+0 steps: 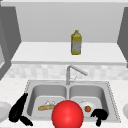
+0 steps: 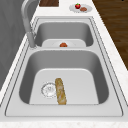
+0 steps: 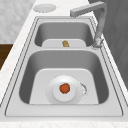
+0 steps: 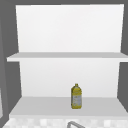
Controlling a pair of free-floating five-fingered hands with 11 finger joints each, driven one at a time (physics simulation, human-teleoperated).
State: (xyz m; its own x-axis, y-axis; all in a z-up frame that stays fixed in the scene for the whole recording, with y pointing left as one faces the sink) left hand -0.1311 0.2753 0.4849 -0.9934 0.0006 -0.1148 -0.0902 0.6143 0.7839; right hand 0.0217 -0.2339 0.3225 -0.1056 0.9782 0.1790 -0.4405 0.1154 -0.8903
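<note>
Low in the front view, at the lower left of the frame, the left hand point(image 1: 17, 108) hangs over the counter edge beside the sink point(image 1: 30, 86), its fingers stretched long and straight, holding nothing, with the thumb trailing off toward the bottom edge. Over at the lower right, the right hand point(image 1: 99, 115) sits at the front rim of the right basin with its fingers curled down and inward, closed on nothing that I can see. Just up and left of it, inside that basin, a small orange-red fruit point(image 1: 87, 108) rests in the middle of a white plate point(image 1: 93, 104); the right side view shows the same fruit point(image 3: 65, 88) centred on the plate point(image 3: 53, 91), close to the drain. A big red ball point(image 1: 67, 115) fills the bottom centre of the front view, in front of the divider between the basins. In the left basin a baguette point(image 1: 46, 107) lies flat on the floor just beside the drain strainer point(image 2: 49, 89). The faucet point(image 1: 72, 72) rises at centre behind the divider, its spout angled right. On the shelf above, a yellow bottle point(image 1: 76, 42) stands upright. A second plate point(image 2: 80, 9) with a red fruit lies at the top of the left side view.
</note>
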